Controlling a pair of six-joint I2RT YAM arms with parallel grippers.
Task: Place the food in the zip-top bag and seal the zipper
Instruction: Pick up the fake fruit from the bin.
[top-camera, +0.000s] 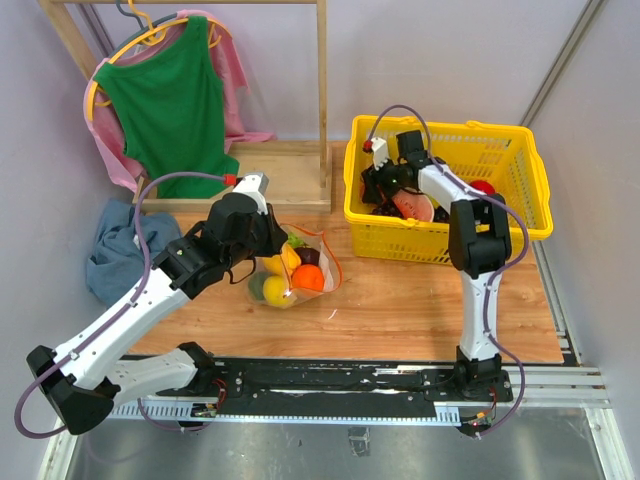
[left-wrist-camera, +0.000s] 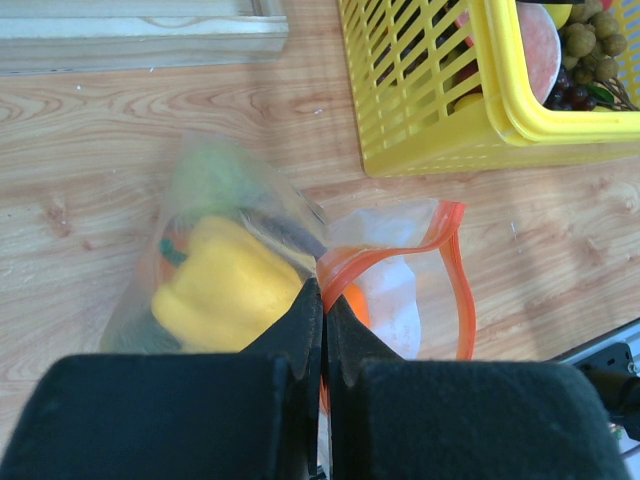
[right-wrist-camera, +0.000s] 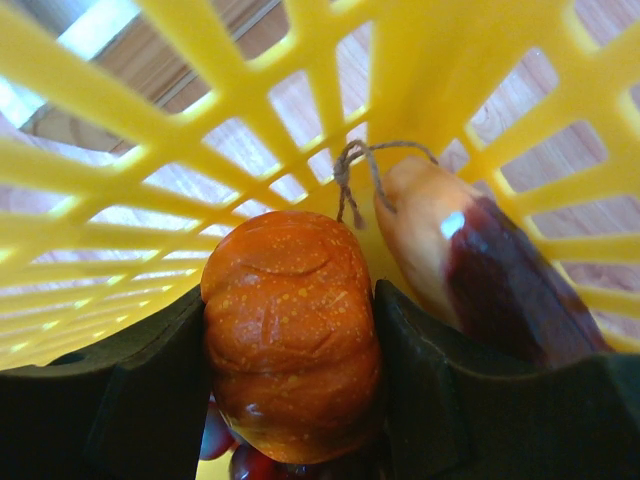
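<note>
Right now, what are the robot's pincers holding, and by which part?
The left pincer pinches the zip-top bag at its mouth edge. The right pincer squeezes an orange toy pumpkin by its sides, inside the yellow basket.

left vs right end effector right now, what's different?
The left end effector is pinched nearly flat on the zip-top bag at its mouth edge; the right end effector is spread around an orange pumpkin-like toy. Left is over the table; right is down inside the yellow basket. Both are shut on something.
</note>
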